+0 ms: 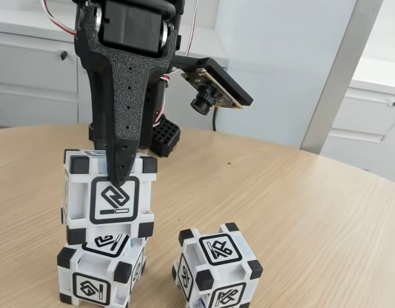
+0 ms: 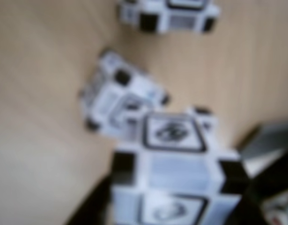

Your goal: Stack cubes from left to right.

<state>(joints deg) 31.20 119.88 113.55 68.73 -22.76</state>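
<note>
Fixed view shows the pincer [image 1: 120, 172] gripping the upper cube [image 1: 108, 199] atop the lower cube [image 1: 101, 273], while the third cube [image 1: 216, 266] waits on the table [image 1: 280, 205], unstacked.

White cubes [image 1: 109, 202] — black corners, black-framed glyphs

Upper cube [image 1: 110, 196]: we see it white with black corners, upright, sitting on the lower cube, shifted slightly back.
Lower cube [image 1: 99, 269]: we see it on the table, a little turned, directly under the upper cube.
Third cube [image 1: 216, 266]: we see it alone, rotated, near the lower cube's right side in the fixed view, not touching.
</note>
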